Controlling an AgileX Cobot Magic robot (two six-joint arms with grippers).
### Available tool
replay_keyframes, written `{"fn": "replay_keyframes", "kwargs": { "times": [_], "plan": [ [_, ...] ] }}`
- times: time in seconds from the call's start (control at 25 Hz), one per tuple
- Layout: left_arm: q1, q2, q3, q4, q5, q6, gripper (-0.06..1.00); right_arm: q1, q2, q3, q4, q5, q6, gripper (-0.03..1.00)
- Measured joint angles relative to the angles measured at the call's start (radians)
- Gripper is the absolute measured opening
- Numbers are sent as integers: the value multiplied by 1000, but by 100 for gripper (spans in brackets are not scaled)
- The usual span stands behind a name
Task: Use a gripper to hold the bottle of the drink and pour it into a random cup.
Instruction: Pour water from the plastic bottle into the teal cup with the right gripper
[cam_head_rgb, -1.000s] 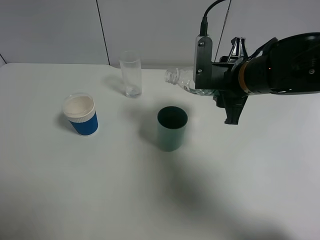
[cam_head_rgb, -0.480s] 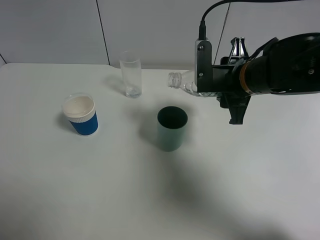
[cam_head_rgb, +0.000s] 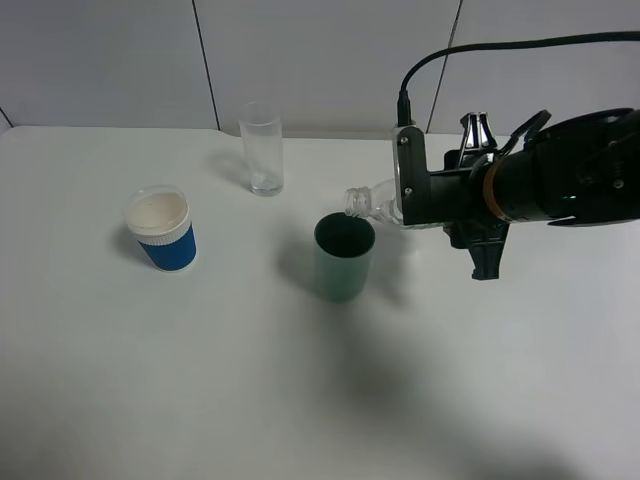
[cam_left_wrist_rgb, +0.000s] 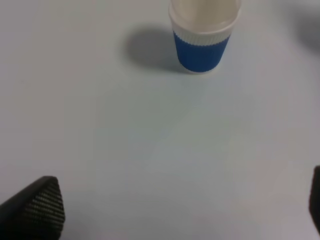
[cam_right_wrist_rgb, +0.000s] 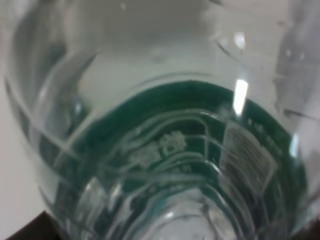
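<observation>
Above cup (cam_head_rgb: 343, 270), right fingers (cam_head_rgb: 446, 196) gripping tipped bottle (cam_head_rgb: 372, 200), label (cam_right_wrist_rgb: 190, 130) seen wrist-only; left fingers (cam_left_wrist_rgb: 37, 207) wide

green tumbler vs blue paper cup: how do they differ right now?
The green tumbler is plain, smooth-sided, dark inside; the blue paper cup has a white rim band and a pale inside. The green tumbler stands near the middle, the tilted bottle's mouth close above its rim; the blue paper cup stands to the left with nothing over it. Both are upright, open-topped and handleless on the white table.
</observation>
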Motion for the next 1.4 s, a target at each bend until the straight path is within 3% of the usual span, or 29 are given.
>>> {"fn": "replay_keyframes", "kwargs": {
  "times": [1.4],
  "plan": [
    [0,0,0,0,0,0,99,0,0,3,-272,87,67,54]
  ]
}}
